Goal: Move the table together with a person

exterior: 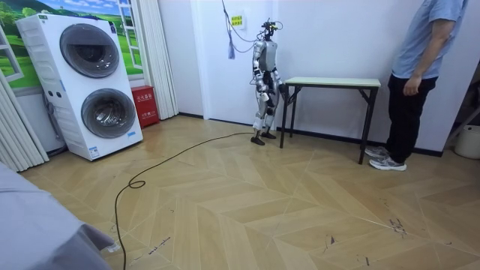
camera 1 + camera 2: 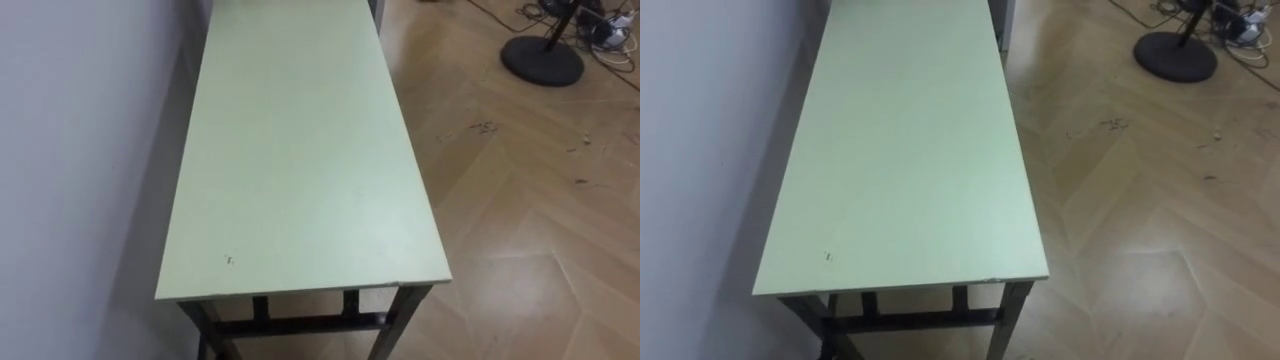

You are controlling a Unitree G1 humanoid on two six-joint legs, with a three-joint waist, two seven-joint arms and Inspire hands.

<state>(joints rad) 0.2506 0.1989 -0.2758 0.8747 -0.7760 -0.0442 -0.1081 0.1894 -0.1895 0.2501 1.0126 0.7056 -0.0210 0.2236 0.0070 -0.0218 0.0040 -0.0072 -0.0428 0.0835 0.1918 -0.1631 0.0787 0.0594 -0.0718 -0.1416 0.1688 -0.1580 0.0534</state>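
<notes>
Robot hand state: cannot tell. In the room view the right robot hand [image 1: 259,90] is a small blob low by the hip, fingers unreadable and contact with anything unclear; same goes for the left. Left to right there: stacked washer units [image 1: 90,82], robot standing at the short end of the table [image 1: 334,81], person [image 1: 416,82] standing just past the other end, arm hanging, not touching it, head cut off by the frame. Head cameras: white wall [image 2: 70,150] along the left long edge, pale green surface bare except a dark speck [image 2: 229,260] near the close corner, round black stand base [image 2: 541,58] on the floor upper right. Far end cropped; near legs cut by the bottom edge.
</notes>
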